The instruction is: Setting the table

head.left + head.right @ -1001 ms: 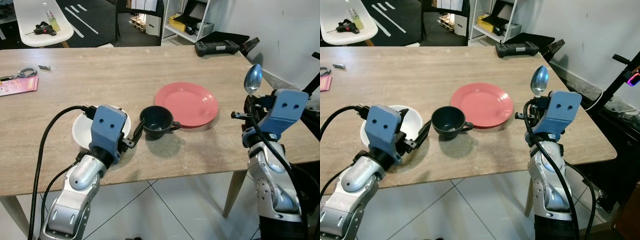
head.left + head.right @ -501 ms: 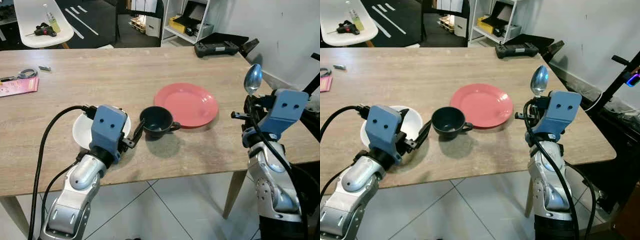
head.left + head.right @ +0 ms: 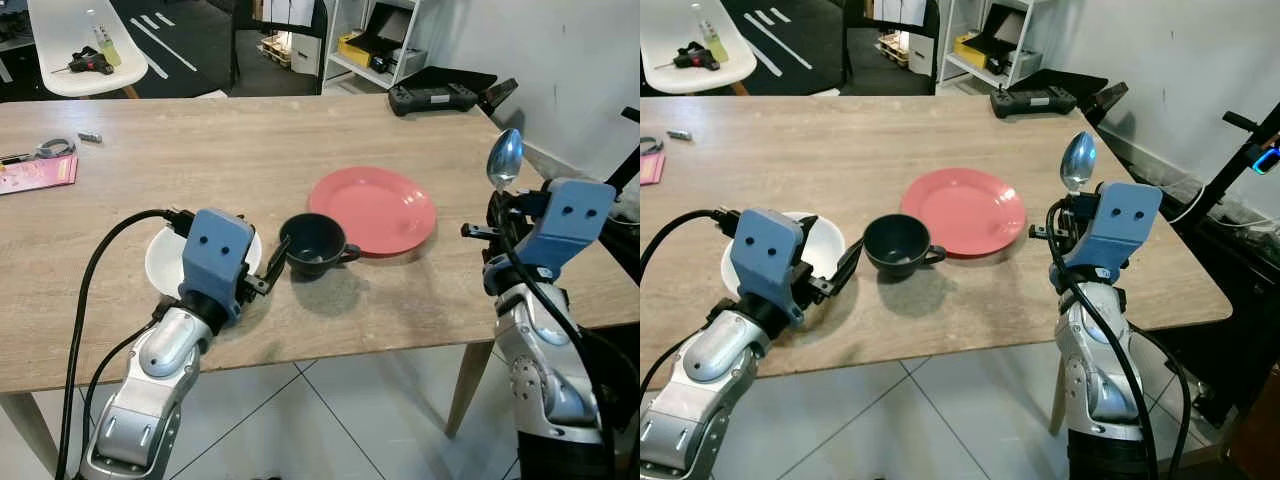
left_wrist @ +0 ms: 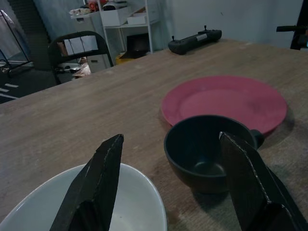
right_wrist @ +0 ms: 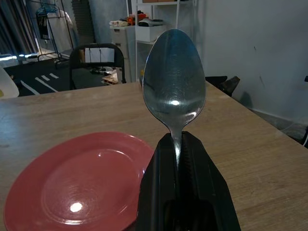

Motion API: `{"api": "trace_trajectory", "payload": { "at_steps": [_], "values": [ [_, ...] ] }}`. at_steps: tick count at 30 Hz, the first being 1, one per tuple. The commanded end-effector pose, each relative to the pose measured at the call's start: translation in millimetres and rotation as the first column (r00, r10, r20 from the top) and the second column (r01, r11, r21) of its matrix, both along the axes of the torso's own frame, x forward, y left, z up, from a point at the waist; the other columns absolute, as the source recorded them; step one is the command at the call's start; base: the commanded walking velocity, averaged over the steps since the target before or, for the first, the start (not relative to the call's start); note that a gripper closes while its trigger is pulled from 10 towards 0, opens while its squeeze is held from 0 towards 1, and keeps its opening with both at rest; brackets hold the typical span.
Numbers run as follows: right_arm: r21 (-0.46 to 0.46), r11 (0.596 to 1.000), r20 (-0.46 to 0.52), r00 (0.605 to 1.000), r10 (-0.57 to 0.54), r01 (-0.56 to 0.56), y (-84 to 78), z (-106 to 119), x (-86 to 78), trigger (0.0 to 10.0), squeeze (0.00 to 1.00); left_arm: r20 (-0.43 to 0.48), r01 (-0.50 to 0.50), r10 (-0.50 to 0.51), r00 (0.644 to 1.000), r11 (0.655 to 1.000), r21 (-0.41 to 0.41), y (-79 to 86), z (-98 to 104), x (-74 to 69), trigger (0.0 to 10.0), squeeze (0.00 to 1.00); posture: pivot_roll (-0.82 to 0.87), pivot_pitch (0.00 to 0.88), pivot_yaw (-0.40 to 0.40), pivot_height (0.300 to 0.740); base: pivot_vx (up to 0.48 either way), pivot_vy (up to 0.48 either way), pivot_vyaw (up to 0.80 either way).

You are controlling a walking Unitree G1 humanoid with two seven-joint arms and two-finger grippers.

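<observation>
Gleaming silver spoon (image 5: pixel 173 86), bowl upward

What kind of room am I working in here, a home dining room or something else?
Probably a workshop or lab-style space, not a dining room. The wooden table carries a handheld controller besides the dishes, a white chair holds a tool and a bottle, and metal storage shelves stand behind.

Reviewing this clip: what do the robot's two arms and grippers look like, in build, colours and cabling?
Both arms are silver, jointed metal segments. Each wrist carries a boxy blue housing with two small dark dots on its face. The left gripper and right gripper each have two long, flat black fingers. Thick black cables loop from the blue housings down along each arm.
</observation>
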State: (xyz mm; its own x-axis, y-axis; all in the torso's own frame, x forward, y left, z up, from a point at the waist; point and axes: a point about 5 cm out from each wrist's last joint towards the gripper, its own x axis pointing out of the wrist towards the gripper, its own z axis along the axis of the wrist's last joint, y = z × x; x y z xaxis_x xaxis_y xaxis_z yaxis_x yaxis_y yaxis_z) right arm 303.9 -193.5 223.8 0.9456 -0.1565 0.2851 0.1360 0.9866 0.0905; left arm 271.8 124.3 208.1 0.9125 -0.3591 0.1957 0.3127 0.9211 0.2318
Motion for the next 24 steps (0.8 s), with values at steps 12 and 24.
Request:
{"api": "trace_trajectory", "payload": {
  "at_steps": [12,24],
  "values": [
    [-0.002,1.0,-0.024,1.0,-0.01,0.01,-0.5,-8.4,-0.6,10.0,0.0,-0.037,-0.021,0.022,0.999,1.0,0.021,5.0,-9.1,1.4,10.0,0.0,0.0,0.055,0.04,0.74,0.0,0.0,0.0],
    [-0.006,1.0,-0.028,1.0,-0.013,0.013,-1.9,-8.9,-1.9,10.0,0.0,-0.042,-0.024,0.025,0.999,1.0,0.015,4.0,-10.1,1.2,10.0,0.0,-0.01,0.061,0.036,0.74,0.0,0.0,0.0]
  ]
}}
